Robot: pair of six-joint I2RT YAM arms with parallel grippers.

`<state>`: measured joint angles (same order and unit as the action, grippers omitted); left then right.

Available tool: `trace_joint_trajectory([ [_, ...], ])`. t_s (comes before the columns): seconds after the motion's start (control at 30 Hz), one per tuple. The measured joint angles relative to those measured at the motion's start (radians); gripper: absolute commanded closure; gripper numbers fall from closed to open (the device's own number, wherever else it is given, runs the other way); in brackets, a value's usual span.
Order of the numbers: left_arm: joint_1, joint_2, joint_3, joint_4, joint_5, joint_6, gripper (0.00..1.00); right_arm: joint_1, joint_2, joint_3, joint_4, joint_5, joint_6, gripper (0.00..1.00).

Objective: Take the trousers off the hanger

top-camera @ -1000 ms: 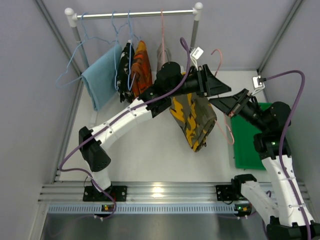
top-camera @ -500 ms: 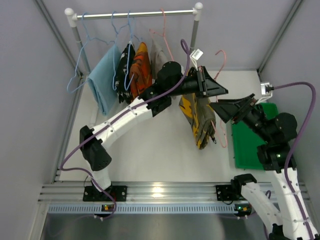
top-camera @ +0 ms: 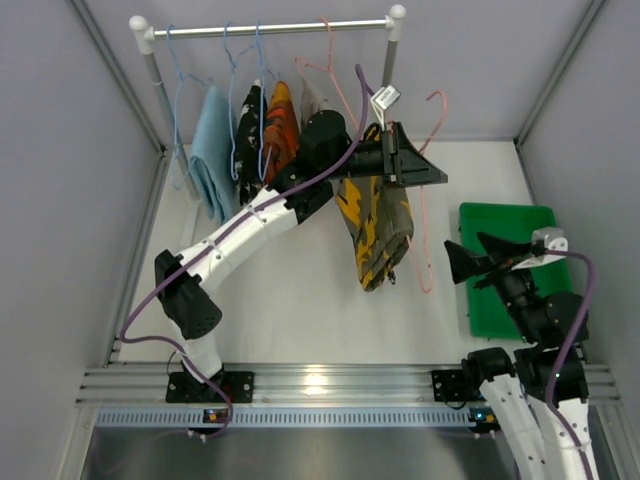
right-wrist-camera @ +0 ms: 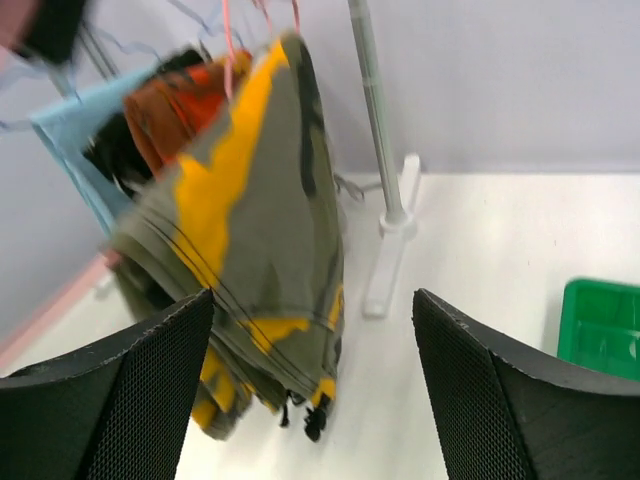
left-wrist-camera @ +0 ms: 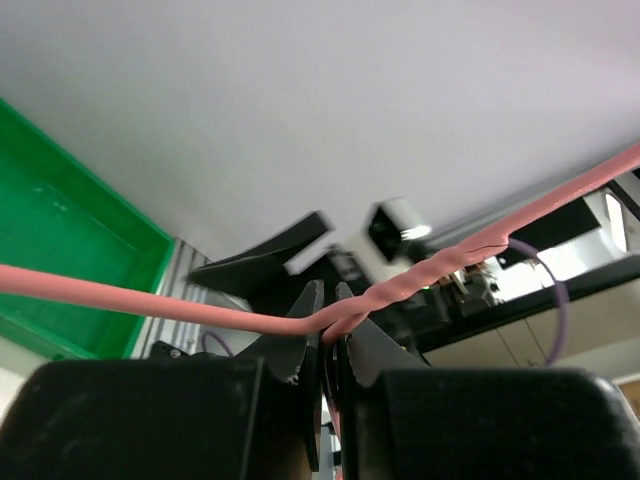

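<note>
The camouflage trousers [top-camera: 375,225] hang folded over the pink hanger [top-camera: 421,230], in the air in front of the rail. My left gripper [top-camera: 436,177] is shut on the hanger's twisted wire neck; in the left wrist view the pink hanger [left-wrist-camera: 470,255] runs between the closed tips of the left gripper [left-wrist-camera: 328,292]. My right gripper [top-camera: 462,262] stands open and holds nothing, low at the right beside the green tray, apart from the cloth. The right wrist view looks between the wide fingers of the right gripper [right-wrist-camera: 312,296] at the trousers [right-wrist-camera: 260,200].
The clothes rail [top-camera: 270,28] carries blue wire hangers with a light blue cloth [top-camera: 212,160] and an orange-and-black garment [top-camera: 282,130]. Its right post [right-wrist-camera: 372,120] stands behind the trousers. A green tray [top-camera: 505,225] lies at the right. Grey walls enclose the table.
The left gripper closed on the hanger's neck. The right gripper opened, let go and drew back down to the right. The trousers swung slightly left.
</note>
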<state>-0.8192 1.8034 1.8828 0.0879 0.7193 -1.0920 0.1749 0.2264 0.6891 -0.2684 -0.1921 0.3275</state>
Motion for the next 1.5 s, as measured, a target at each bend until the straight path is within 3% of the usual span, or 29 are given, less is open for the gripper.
trace_joint_trajectory([
  [0.17,-0.005,-0.006,0.015,0.056,0.052,-0.058,1.0,0.0,-0.03,-0.11,-0.008,-0.069,-0.072,0.19],
  [0.3,-0.006,-0.015,0.016,0.09,0.074,-0.082,1.0,0.0,-0.024,-0.119,0.026,-0.164,-0.104,0.07],
  [0.4,-0.006,-0.019,0.019,0.093,0.077,-0.091,1.0,0.0,-0.004,-0.119,0.079,-0.245,-0.113,0.06],
  [0.83,-0.006,-0.021,0.019,0.092,0.075,-0.086,1.0,0.015,0.222,-0.119,0.309,-0.363,-0.16,0.1],
  [1.17,-0.006,-0.021,0.019,0.091,0.072,-0.08,1.0,0.145,0.235,-0.119,0.349,-0.37,-0.222,0.11],
  [1.4,-0.006,-0.021,0.019,0.092,0.068,-0.08,1.0,0.185,0.255,-0.119,0.383,-0.286,-0.257,0.24],
  [1.5,-0.005,-0.021,0.019,0.093,0.059,-0.073,1.0,0.188,0.273,-0.119,0.4,-0.26,-0.275,0.25],
])
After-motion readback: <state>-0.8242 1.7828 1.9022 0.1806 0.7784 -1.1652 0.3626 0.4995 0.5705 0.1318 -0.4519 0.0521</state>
